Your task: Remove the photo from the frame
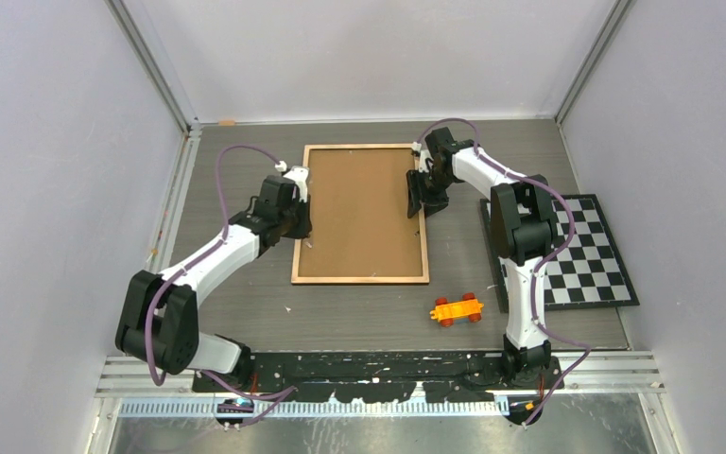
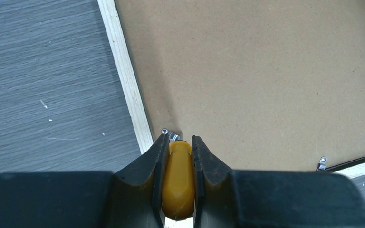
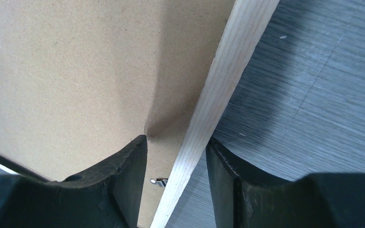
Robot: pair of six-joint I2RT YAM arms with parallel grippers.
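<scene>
The left claw (image 2: 178, 138) is nearly closed and pinches a yellow piece (image 2: 178, 183), smooth and rounded, between its two black fingers (image 2: 147, 166). The tip of that piece lies at a small metal tab (image 2: 172, 135), which sits on the brown board (image 2: 266, 80) just inside the pale wooden rim (image 2: 128, 80). In the top view this claw is at the left long side of the frame (image 1: 359, 280), a little below the middle of that side.

The right claw (image 3: 177, 140) stands partly open and holds nothing. It straddles the rim at the frame's right long side: one finger (image 3: 123, 180) is over the board, with a clear gap to the wood, and the other (image 3: 237, 190) is over the table, close against the rim's outer side. Whether that finger touches the wood cannot be told. A second metal tab (image 3: 159, 181) shows between the fingers, beside the rim.

The frame lies flat on the grey table (image 1: 359, 326), back up, midway between the two arms and with its long sides running away from them. The photo is hidden beneath the board.

An orange toy car (image 1: 457, 309) stands near the frame's near right corner, apart from it. A checkerboard mat (image 1: 591, 255) lies at the right side of the table, partly under the right arm.
</scene>
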